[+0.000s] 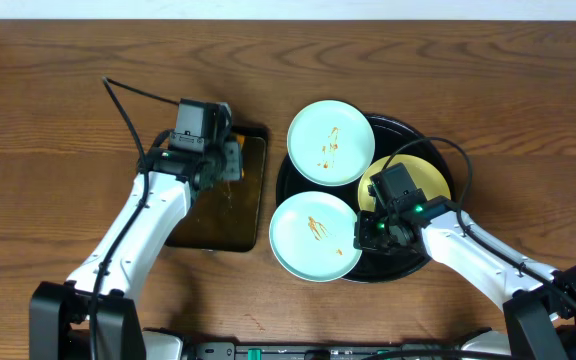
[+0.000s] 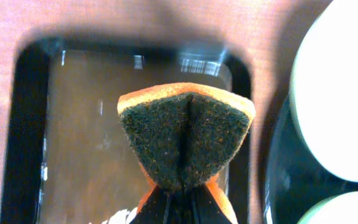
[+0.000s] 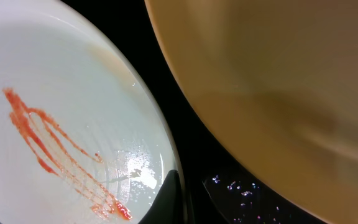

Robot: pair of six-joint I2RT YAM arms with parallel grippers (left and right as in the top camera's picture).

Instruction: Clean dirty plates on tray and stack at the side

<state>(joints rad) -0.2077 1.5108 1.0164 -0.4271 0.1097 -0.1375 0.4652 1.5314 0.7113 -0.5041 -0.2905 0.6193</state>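
On the table (image 1: 48, 120), right of centre, the tray (image 1: 400, 132) with all three plates inside: far mint plate (image 1: 330, 142) and near mint plate (image 1: 308, 240) at its left, both sauce-smeared and lapping over the rim, yellow plate (image 1: 430, 178) at right, partly under the right arm (image 1: 468, 250). Just left, a smaller rectangular tray (image 1: 223, 225) with a wet-looking floor, and over its far right part the left gripper (image 1: 230, 160) clamped on a folded orange-and-green sponge (image 2: 185, 140). At the near mint plate's right rim, beside the yellow plate, the right gripper (image 1: 368, 235), fingers shut.
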